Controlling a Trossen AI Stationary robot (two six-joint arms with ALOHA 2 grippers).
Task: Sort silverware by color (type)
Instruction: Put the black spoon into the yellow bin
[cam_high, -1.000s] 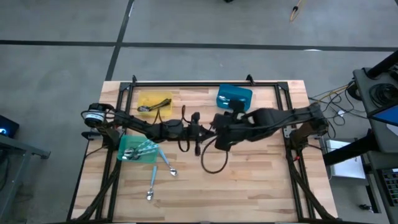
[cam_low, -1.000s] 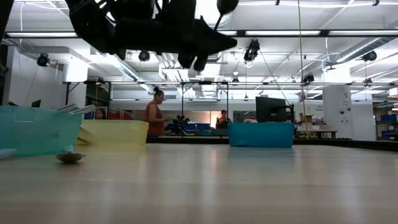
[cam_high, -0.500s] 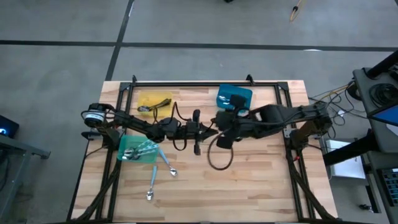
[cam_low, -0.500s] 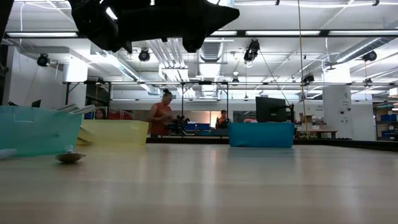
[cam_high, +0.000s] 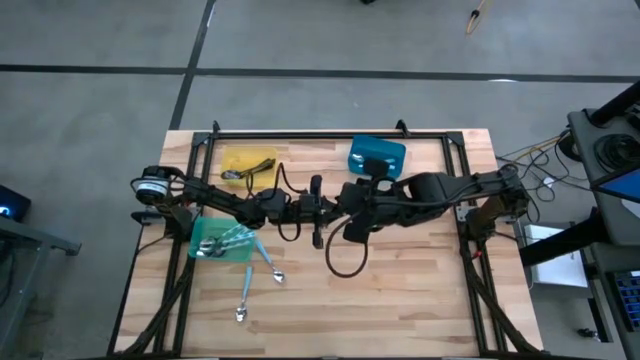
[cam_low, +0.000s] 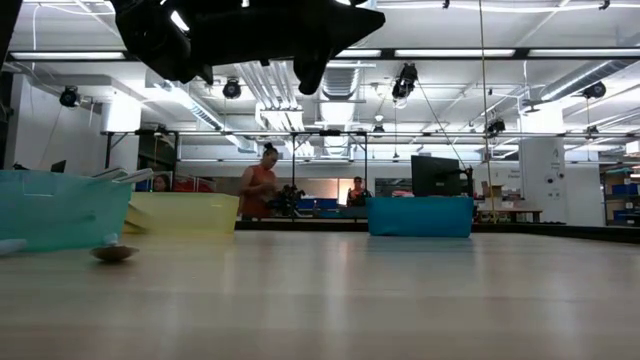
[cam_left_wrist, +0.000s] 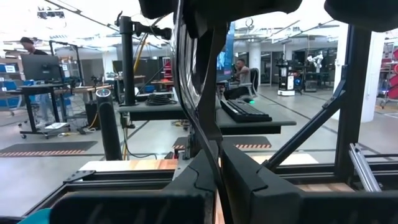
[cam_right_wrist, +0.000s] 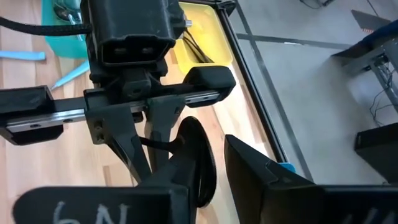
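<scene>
Above the middle of the table my two grippers meet tip to tip. My left gripper (cam_high: 320, 210) is shut on a black spoon (cam_right_wrist: 196, 160) and points toward the right arm. My right gripper (cam_high: 342, 207) slants down at it, open a little, and the spoon's oval bowl stands between its fingers. In the low view both hands are a dark mass (cam_low: 250, 30) at the top edge, and the spoon does not show there. My left gripper pinches the spoon's thin handle (cam_left_wrist: 208, 115) between its two shut fingers, which lie roughly along it. The spoon is lifted clear of the table, bowl end (cam_right_wrist: 198, 155) away from the fingers. My right gripper has the bowl between its fingers; bare table shows between the bowl and one finger (cam_right_wrist: 252, 171). I cannot tell whether the other finger touches it.
A yellow bin (cam_high: 248, 163) with dark utensils stands at the far left and a blue bin (cam_high: 377, 155) at the far middle. A green bin (cam_high: 222, 242) of spoons sits at the left. Two loose spoons (cam_high: 272, 268) (cam_high: 243, 298) lie near it. A person (cam_low: 262, 185) stands far behind.
My left gripper has risen a little and tipped its fingers upward, still shut. The black spoon, whose bowl showed at the top of the low view a second ago, has gone up out of that view with it.
</scene>
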